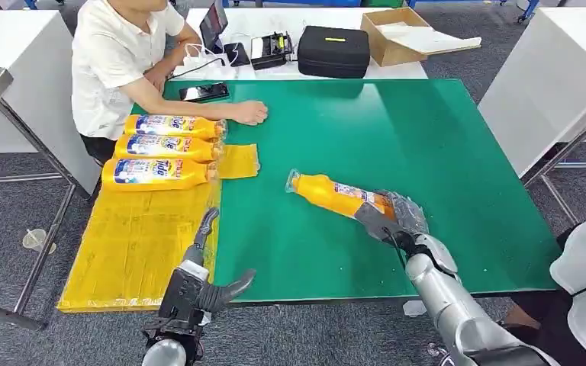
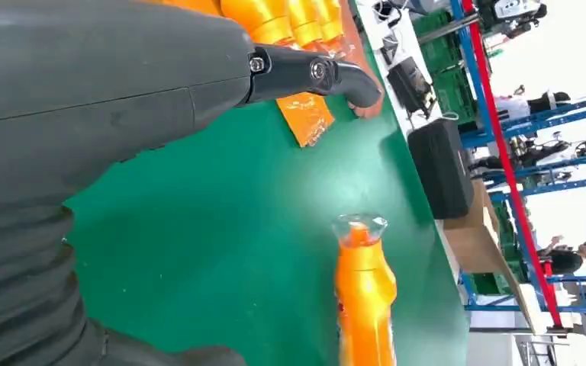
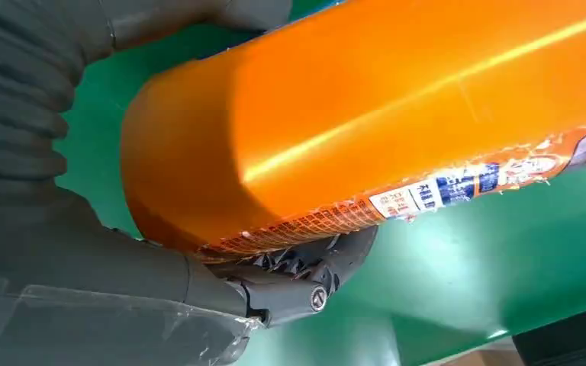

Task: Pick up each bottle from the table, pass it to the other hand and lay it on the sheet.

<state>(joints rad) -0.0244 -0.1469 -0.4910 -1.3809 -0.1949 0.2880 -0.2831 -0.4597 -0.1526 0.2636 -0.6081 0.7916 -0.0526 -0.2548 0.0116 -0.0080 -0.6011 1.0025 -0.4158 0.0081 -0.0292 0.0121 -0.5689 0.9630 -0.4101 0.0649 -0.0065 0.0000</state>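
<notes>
Three bottles (image 1: 164,148) lie side by side on the sheet (image 1: 133,244), left of the fourth bottle (image 1: 337,195).

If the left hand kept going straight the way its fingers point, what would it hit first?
Probably the yellow sheet, then the nearest laid bottle. The left hand is open, with one finger aimed along the sheet's edge; its height above the sheet is unclear.

Overall light: bright, even, from overhead — shadows soft and short.
Green table (image 1: 397,145): a pale sheen across its far half in the head view.
Orange bottle (image 3: 397,114): a long streak of glare along its side in the right wrist view.
Left wrist view: background beyond the table blown out white — racks hazy.
Left hand (image 2: 84,114): close, soft focus.
</notes>
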